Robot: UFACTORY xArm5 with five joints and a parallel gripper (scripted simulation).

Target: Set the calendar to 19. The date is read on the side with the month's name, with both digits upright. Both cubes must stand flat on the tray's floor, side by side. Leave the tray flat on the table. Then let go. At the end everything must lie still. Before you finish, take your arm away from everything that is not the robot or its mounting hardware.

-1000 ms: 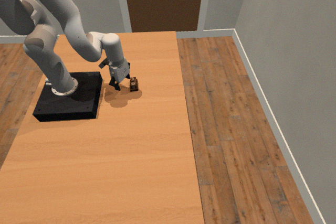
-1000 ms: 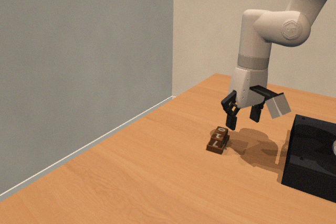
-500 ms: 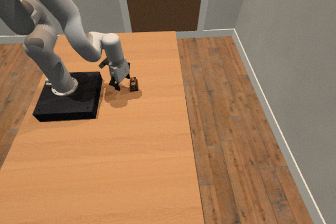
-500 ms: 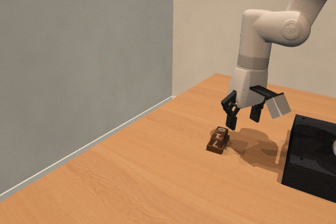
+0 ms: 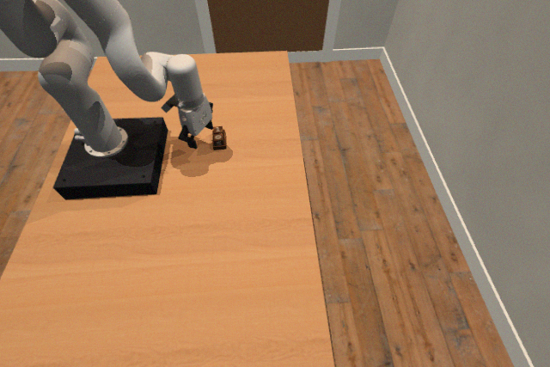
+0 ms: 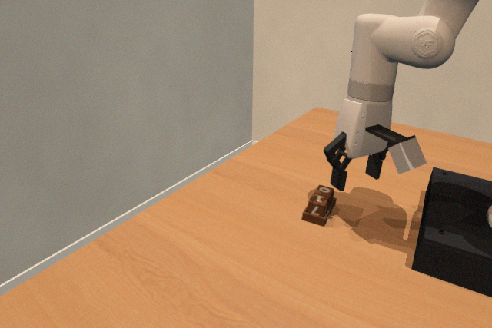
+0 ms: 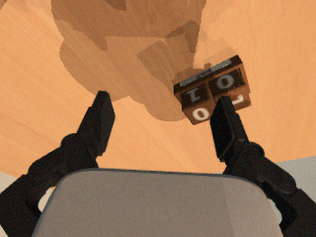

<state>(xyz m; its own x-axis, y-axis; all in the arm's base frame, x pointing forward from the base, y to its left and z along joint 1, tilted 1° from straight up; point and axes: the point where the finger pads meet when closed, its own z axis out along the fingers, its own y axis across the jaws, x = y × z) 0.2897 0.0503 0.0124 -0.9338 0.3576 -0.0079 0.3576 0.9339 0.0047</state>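
The dark brown tray is on the table and looks flat. The month strip faces the arm's base. Two cubes stand side by side in it. In the wrist view the month-side faces show a 1 on one cube and a 0 on the other cube; read from that side they look like 01, upright. Their tops show a 0 and what looks like a 1, partly behind a finger. A 7 shows on an end face in the exterior view. My gripper is open and empty, above and on the base side of the tray.
The arm's black base plate stands on the wooden table behind the gripper. The table's long edge runs beyond the tray, on the side away from the base. Gripper shadows fall around the tray.
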